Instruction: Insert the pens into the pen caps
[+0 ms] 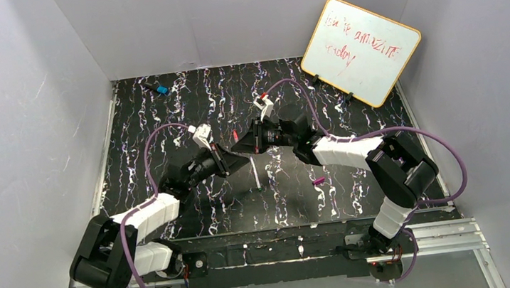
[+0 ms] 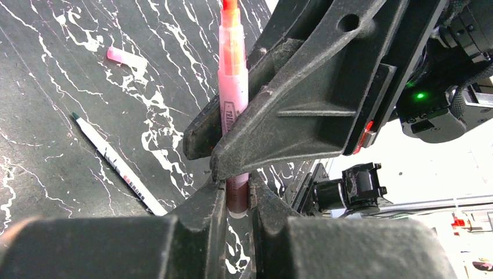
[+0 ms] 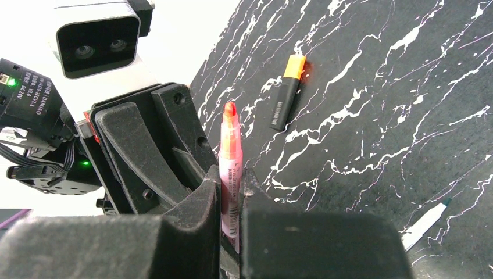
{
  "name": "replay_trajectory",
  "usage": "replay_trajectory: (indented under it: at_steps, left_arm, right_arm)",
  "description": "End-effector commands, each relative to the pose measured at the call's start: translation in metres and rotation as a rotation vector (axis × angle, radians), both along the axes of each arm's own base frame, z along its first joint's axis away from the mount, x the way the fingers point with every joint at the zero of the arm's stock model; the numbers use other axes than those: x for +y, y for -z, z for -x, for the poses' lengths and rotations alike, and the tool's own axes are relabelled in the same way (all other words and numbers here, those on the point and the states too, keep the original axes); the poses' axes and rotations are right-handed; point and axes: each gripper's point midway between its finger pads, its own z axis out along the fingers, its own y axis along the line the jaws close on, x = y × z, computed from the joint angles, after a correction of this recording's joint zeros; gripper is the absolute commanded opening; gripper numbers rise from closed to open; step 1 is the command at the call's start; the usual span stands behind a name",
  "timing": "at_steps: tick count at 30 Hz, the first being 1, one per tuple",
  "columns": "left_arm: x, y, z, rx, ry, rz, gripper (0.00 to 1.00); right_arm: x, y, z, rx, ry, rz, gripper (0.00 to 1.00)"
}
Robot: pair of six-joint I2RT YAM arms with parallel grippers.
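Note:
Both grippers meet above the middle of the mat. My left gripper [image 1: 229, 162] [image 2: 237, 189] is shut on the rear end of the thin pink pen [image 2: 233, 87]. My right gripper [image 1: 244, 145] [image 3: 231, 180] is shut on the same pen [image 3: 230, 157] further up; its orange-red tip sticks out uncapped. The white pen [image 1: 257, 176] [image 2: 116, 165] lies on the mat below them. The short black marker [image 3: 286, 93] with its orange end lies apart. A pale pink cap [image 2: 125, 57] lies on the mat, and a magenta cap [image 1: 318, 179] lies right of centre. The orange cap as a loose piece is not seen.
A black marker with a blue end [image 1: 157, 88] lies at the back left of the mat. A whiteboard [image 1: 360, 51] leans at the back right. Grey walls close in the left, back and right sides.

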Motion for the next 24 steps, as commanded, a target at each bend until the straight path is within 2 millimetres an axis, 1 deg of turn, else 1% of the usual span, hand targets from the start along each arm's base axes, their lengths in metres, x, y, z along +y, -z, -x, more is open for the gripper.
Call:
replay_trajectory:
  at_steps: [1,4,5,6,7,8,9,10,11,12,14,16,18,20,22,23,24]
  left_arm:
    - [-0.004,-0.011,0.005,-0.062,0.032,0.034,0.0]
    - [-0.002,-0.012,0.004,-0.073,0.023,0.032,0.0]
    - [-0.002,-0.013,0.004,-0.075,0.022,0.032,0.0]
    - [-0.002,-0.012,0.003,-0.076,0.02,0.031,0.0]
    - [-0.002,-0.012,0.004,-0.076,0.02,0.031,0.0]
    - [-0.002,-0.012,0.004,-0.074,0.02,0.03,0.0]
    - [-0.002,-0.01,0.004,-0.069,0.019,0.029,0.0]
    - [-0.001,-0.008,0.004,-0.063,0.014,0.025,0.0]
    - [0.0,-0.004,0.003,-0.05,0.004,0.018,0.0]
    - [0.002,-0.001,0.002,-0.039,-0.015,0.011,0.0]
    - [0.006,0.006,0.0,-0.016,-0.048,0.0,0.0]
    - [0.008,0.012,-0.002,0.003,-0.065,-0.019,0.0]
    - [0.01,0.017,-0.004,0.018,-0.074,-0.039,0.0]
    - [0.013,0.021,-0.006,0.03,-0.092,-0.069,0.0]
    - [0.016,0.025,-0.009,0.041,-0.11,-0.105,0.0]
    - [0.017,0.027,-0.01,0.045,-0.117,-0.122,0.0]
    - [0.019,0.028,-0.011,0.048,-0.121,-0.139,0.0]
  right_arm:
    - [0.006,-0.02,-0.005,-0.041,0.007,-0.05,0.01]
    - [0.004,-0.017,-0.004,-0.036,0.01,-0.042,0.01]
    - [0.004,-0.016,-0.003,-0.035,0.008,-0.039,0.03]
    - [0.003,-0.015,-0.003,-0.033,0.009,-0.036,0.16]
    - [0.002,-0.014,-0.004,-0.035,0.018,-0.031,0.32]
    - [0.001,-0.012,-0.006,-0.037,0.034,-0.022,0.47]
    - [-0.001,-0.012,-0.01,-0.044,0.06,-0.008,0.56]
    - [-0.005,-0.01,-0.017,-0.05,0.1,0.016,0.63]
    - [-0.011,-0.01,-0.025,-0.062,0.139,0.046,0.66]
    - [-0.021,-0.012,-0.035,-0.082,0.196,0.076,0.68]
    - [-0.046,-0.025,-0.056,-0.127,0.306,0.098,0.73]
    - [-0.072,-0.04,-0.075,-0.17,0.391,0.126,0.74]
    - [-0.094,-0.051,-0.089,-0.239,0.436,0.188,0.74]
    - [-0.112,-0.054,-0.1,-0.309,0.464,0.275,0.74]
    - [-0.123,-0.05,-0.104,-0.368,0.446,0.349,0.72]
    - [-0.125,-0.045,-0.105,-0.4,0.415,0.395,0.7]
    - [-0.128,-0.035,-0.106,-0.393,0.396,0.442,0.69]
